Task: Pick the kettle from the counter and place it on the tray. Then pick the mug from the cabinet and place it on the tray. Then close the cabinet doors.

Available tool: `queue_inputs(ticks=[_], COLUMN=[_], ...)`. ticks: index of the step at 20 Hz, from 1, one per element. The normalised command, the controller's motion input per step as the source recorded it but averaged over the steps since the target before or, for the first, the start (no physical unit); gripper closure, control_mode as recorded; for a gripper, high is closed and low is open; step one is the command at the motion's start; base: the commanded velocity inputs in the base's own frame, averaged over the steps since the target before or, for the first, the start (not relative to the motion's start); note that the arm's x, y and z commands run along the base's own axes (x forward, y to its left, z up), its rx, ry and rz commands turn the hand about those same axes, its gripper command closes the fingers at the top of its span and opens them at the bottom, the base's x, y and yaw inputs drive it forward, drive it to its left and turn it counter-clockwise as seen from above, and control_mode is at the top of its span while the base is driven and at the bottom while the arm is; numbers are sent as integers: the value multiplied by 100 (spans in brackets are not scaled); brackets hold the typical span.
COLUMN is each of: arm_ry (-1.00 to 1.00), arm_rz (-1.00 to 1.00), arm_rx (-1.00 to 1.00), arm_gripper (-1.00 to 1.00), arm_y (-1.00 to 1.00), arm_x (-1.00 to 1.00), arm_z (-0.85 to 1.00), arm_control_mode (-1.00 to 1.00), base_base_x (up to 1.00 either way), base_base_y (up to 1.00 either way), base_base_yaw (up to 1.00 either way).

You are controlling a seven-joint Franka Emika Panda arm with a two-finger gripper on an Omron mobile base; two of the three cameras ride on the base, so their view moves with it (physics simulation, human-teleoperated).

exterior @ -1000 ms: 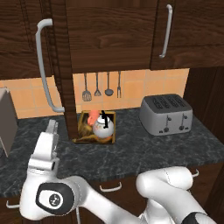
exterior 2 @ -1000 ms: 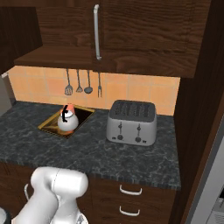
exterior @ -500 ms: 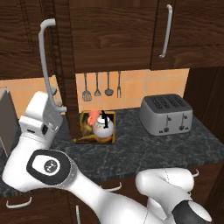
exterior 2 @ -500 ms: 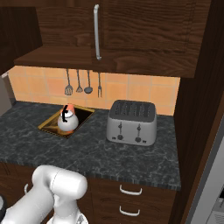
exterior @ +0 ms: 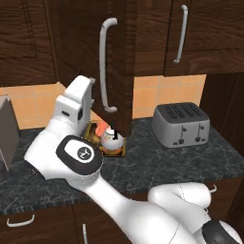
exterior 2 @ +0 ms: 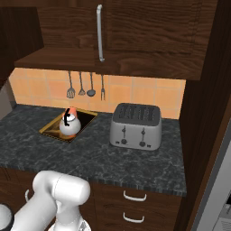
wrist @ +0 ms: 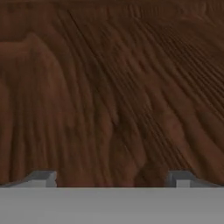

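Wood grain of a dark brown cabinet door point(wrist: 112, 87) lies straight ahead of the gripper point(wrist: 112, 178) in the hand view, with the two small finger tips point(wrist: 43, 177) spread wide apart and nothing between them. In the left base view the white arm rises from the lower right, bends across the near edge of the table point(exterior: 157, 159), a dark marbled stone worktop with pale veins, and reaches up and to the left; its hand point(exterior: 76, 102) stands raised just left of the door's edge, beside the long curved light-grey bar handle point(exterior: 106, 66). Whether the hand touches the door cannot be told.

On the table, left of centre and toward the far wall, sits the shallow rectangular tray with a golden-brown rim point(exterior 2: 88, 116). The small round white kettle with a black arched handle point(exterior 2: 69, 125) stands on the tray, and the small orange-coral mug point(exterior: 101, 128) shows just behind and left of it, touching or nearly so. A grey four-slot toaster point(exterior 2: 136, 125) stands well to the right of the tray. Dark kitchen utensils point(exterior 2: 85, 85) hang on the orange tiled wall behind the tray.
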Motion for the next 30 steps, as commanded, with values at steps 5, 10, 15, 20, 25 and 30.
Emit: queue_inputs(ticks=[5, 10, 15, 20, 25, 30], arm_ry=[20, 24, 22, 17, 9, 0], arm_rz=[1, 7, 16, 22, 23, 22], arm_rx=[9, 9, 15, 17, 20, 25], arm_gripper=[-100, -100, -100, -100, -100, -100], arm_y=[-91, -87, -79, -69, -64, -62], arm_x=[62, 69, 80, 81, 78, 71], arm_z=[26, 3, 5, 11, 5, 0], arm_control_mode=[-100, -100, -100, -100, -100, -100], base_base_x=[0, 0, 0, 0, 0, 0], base_base_y=[0, 0, 0, 0, 0, 0], base_base_yaw=[0, 0, 0, 0, 0, 0])
